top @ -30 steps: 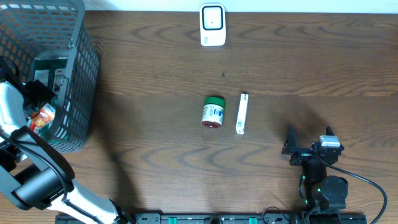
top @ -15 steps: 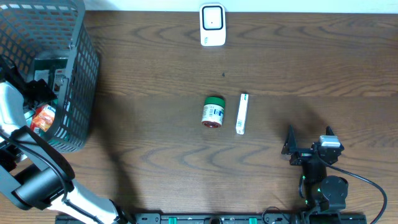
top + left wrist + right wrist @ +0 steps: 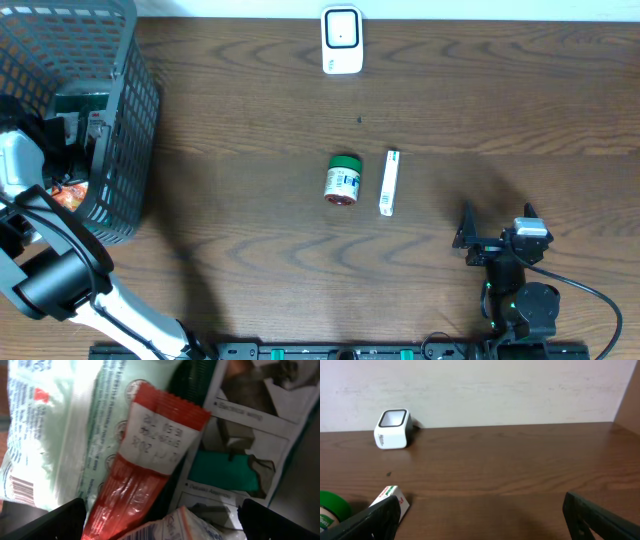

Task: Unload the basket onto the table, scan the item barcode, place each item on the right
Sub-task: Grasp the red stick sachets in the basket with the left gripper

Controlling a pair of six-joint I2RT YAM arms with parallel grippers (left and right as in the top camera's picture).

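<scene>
My left gripper [image 3: 162,519] is down inside the grey mesh basket [image 3: 125,120] at the table's left edge. It is open, its dark fingers [image 3: 55,521] spread wide at the bottom corners of the wrist view. Beneath and between them lie a red packet [image 3: 142,460], a pale green-and-white soft pack [image 3: 65,435], a printed box [image 3: 240,455] and a small barcoded packet [image 3: 185,527]. It grips none of them. The white barcode scanner [image 3: 341,40] stands at the table's far edge. My right gripper [image 3: 496,222] rests open near the front right, with nothing between its fingers.
A green-lidded jar [image 3: 343,180] lies on its side mid-table, a slim white box [image 3: 389,183] just to its right. Both show at the left of the right wrist view, the box [image 3: 392,496] by my finger. The scanner [image 3: 393,429] stands against the back wall.
The left jaws have spread wider and the wrist has shifted slightly inside the basket, over the red packet. The right arm has not moved.
</scene>
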